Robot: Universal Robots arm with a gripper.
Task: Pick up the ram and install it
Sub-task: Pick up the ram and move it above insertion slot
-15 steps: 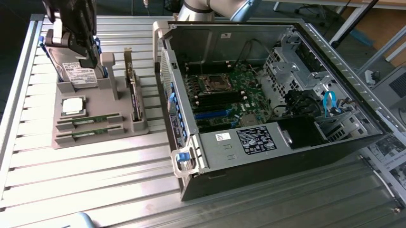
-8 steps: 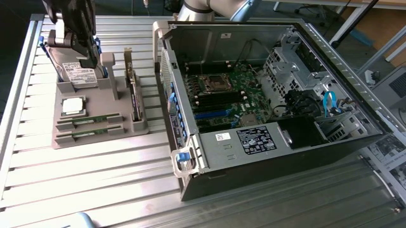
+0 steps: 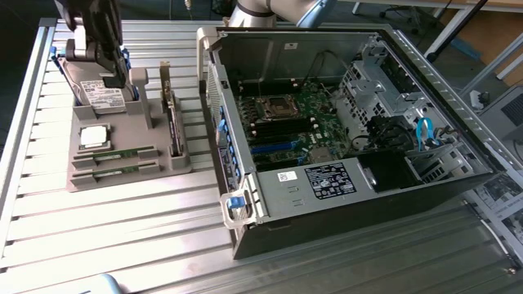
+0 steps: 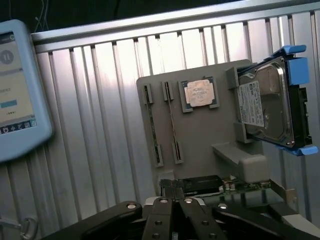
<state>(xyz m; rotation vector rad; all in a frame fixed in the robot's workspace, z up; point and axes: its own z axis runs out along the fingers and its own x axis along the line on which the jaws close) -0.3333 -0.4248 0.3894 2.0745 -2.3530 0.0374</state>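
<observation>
**Layout.** A ribbed aluminium table (image 3: 122, 233) carries an open black-and-silver computer case (image 3: 343, 202) and, on the exterior view's left, a grey moulded parts holder (image 3: 106, 131). The black gripper (image 4: 172, 197) hangs above the holder with its jaws closed together and nothing between them.

**Location of the part.** Two long, narrow green circuit-board ram sticks (image 3: 116, 154) stand on edge in parallel slots of the holder, just beside a square silver processor (image 4: 200, 93). Neither is touched.

**Handling.** Judged light, thin and rigid, but fragile.
- Grip across the two flat faces, near mid-length, on the exposed top edge.
- Keep the stick upright, because a tilted pull is likely to bind in the slot.
- Smooth faces may slip under a light pinch.

**Appearance.** Green board edge with dark chips. Label not legible.
</observation>
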